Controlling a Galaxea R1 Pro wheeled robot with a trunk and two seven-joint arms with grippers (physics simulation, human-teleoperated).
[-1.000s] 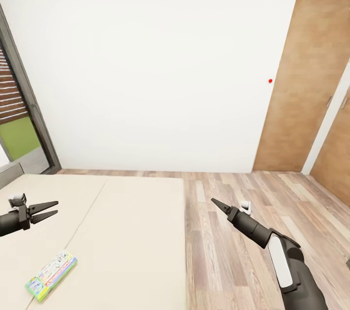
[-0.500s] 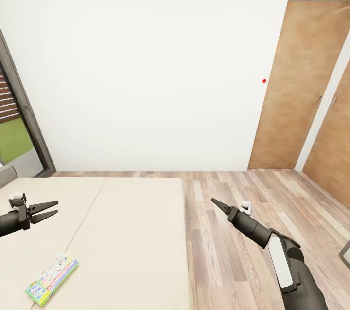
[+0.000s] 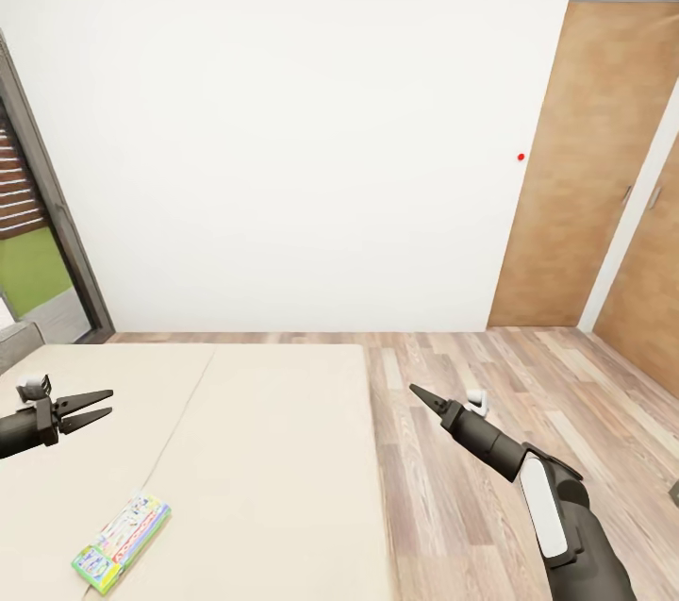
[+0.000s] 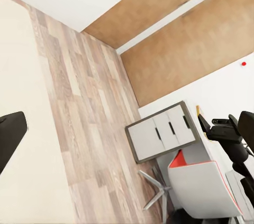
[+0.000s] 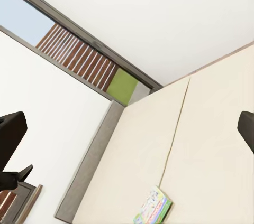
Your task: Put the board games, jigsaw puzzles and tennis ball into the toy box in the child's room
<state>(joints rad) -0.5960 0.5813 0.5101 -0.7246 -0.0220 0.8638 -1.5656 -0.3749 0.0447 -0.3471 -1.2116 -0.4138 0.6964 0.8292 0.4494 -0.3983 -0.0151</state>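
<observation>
One board game, a small flat box with a green, blue and pink cover, lies on the beige bed near its front. In the right wrist view the board game lies flat on the bed. My left gripper hovers open over the bed, above and left of the box, with nothing between its fingers. My right gripper hangs over the wood floor right of the bed. Its fingertips stand wide apart, so it is open and empty. The toy box, puzzles and tennis ball are out of view.
A white wall with a red button faces me. Wooden doors stand at the right and a grey-framed window at the left. The left wrist view shows a white drawer unit and a white chair on plank floor.
The whole picture shifted slightly left and then back right, so the camera moved. Both arms keep the same pose and the board game still lies on the bed.
</observation>
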